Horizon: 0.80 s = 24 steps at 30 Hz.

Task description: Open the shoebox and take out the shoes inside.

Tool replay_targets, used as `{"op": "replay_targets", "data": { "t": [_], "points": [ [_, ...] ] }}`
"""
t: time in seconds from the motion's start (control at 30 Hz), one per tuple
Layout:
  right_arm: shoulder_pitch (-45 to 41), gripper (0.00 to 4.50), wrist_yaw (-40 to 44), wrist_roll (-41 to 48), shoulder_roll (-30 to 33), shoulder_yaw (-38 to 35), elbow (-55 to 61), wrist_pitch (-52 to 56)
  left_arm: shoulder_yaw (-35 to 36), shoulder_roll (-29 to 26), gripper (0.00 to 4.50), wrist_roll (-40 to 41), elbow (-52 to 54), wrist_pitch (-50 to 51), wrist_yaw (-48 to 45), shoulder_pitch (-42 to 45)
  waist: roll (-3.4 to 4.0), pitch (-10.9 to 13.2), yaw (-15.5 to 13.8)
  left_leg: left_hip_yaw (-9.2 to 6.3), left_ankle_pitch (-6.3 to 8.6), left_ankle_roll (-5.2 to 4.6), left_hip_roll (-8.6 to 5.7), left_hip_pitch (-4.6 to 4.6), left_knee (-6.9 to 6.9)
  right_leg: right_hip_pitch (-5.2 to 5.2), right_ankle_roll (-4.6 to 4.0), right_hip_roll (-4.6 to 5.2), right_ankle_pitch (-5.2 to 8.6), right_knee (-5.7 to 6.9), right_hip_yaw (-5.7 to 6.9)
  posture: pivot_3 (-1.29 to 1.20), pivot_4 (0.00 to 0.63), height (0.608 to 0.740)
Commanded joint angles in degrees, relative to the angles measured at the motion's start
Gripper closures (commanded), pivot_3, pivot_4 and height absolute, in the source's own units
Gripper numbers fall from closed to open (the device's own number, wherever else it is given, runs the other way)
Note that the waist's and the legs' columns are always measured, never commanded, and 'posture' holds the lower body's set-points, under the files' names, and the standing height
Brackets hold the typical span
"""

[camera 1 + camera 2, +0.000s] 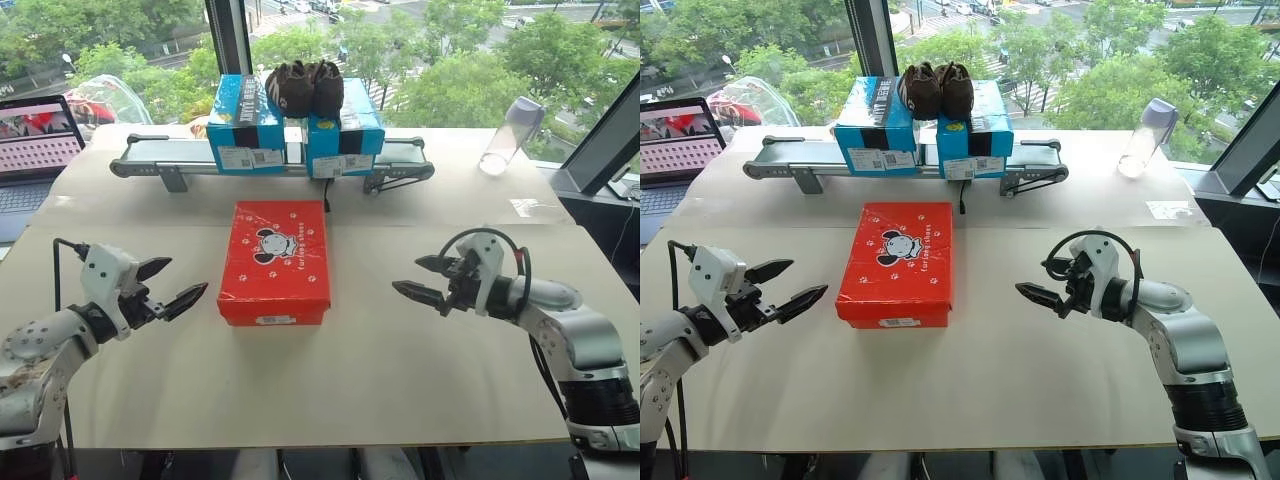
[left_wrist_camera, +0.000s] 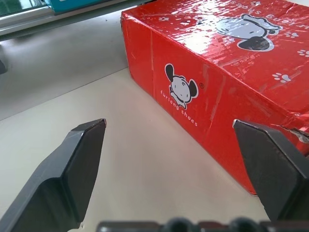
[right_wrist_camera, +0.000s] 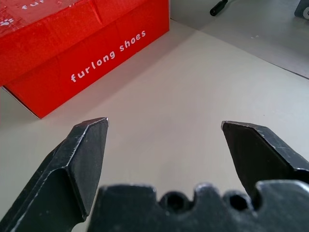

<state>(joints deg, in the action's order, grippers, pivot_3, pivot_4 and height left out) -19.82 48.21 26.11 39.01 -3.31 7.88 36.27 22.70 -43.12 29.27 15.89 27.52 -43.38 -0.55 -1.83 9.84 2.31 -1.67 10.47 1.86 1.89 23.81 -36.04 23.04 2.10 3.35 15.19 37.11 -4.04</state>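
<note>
The shoebox (image 1: 275, 262) is seen lying flat mid-desk, lid shut, so nothing has been started: opening and taking out the shoes are both left, and the shoes are presumably hidden inside. "furlong shoes" is read on its sides, beside a cartoon dog; the end label is too small to be read. The left gripper (image 1: 168, 285) and right gripper (image 1: 427, 279) are held wide apart and empty, one off each long side.
</note>
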Motion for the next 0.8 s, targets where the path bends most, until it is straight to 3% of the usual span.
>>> {"op": "replay_targets", "data": {
  "t": [0.03, 0.2, 0.4, 0.43, 0.47, 0.8],
  "points": [
    [-0.7, 0.03, 0.7, 1.2, 0.8, -1.9, 1.6, -0.5, 2.2, -1.7, 0.00, 0.3, -0.9, -2.0, -1.0, 1.9, 0.00, 0.0, 0.0, 0.00, 0.00, 0.00, 0.00, 0.00, 0.00, 0.00, 0.00, 0.00, 0.00, 0.00, 0.00, 0.00, 0.150, 0.740],
    [-3.8, 0.03, 3.0, -0.5, 2.1, -0.9, -0.2, -2.7, 6.6, -7.6, 0.00, 7.7, -2.4, 3.5, -5.7, 9.7, -0.13, 0.1, 0.0, -0.02, 0.00, 0.00, 0.08, 0.03, -0.07, 0.05, 0.04, -0.10, 0.01, 0.06, 0.02, 0.00, 0.150, 0.740],
    [-6.6, 0.03, 7.5, -3.8, 1.9, 4.3, -4.3, -6.8, 8.4, -18.7, 0.00, 14.0, 0.2, 11.7, -15.0, 10.0, -0.19, 0.1, 0.5, 0.09, 0.00, 0.00, 0.09, 0.03, -0.01, 0.08, 0.11, -0.08, 0.01, 0.01, -0.05, 0.00, 0.150, 0.740],
    [-7.0, 0.55, 8.1, -4.4, 1.3, 5.3, -5.3, -7.6, 8.6, -19.8, 0.00, 14.4, 0.1, 12.3, -15.7, 10.3, -0.17, 0.1, 0.5, 0.10, 0.00, 0.00, 0.11, 0.03, 0.04, 0.13, 0.08, -0.10, 0.00, 0.02, -0.05, 0.00, 0.150, 0.740],
    [-7.3, 0.69, 8.6, -5.2, 0.8, 6.4, -6.4, -8.8, 8.7, -20.4, 0.00, 14.9, 0.3, 12.8, -16.1, 10.6, -0.16, 0.1, 0.5, 0.09, 0.00, 0.00, 0.12, 0.03, 0.04, 0.16, 0.07, -0.10, 0.00, 0.03, -0.05, 0.00, 0.150, 0.740],
    [-13.4, 4.15, 12.2, -11.4, -7.4, 14.0, -18.4, -18.2, 11.7, -24.2, 0.00, 19.5, 5.8, 18.0, -18.2, 10.8, -0.23, 0.2, 0.3, 0.10, 0.00, 0.00, 0.13, 0.04, 0.02, 0.15, 0.01, -0.11, -0.03, 0.05, -0.05, 0.00, 0.150, 0.740]
  ]
}}
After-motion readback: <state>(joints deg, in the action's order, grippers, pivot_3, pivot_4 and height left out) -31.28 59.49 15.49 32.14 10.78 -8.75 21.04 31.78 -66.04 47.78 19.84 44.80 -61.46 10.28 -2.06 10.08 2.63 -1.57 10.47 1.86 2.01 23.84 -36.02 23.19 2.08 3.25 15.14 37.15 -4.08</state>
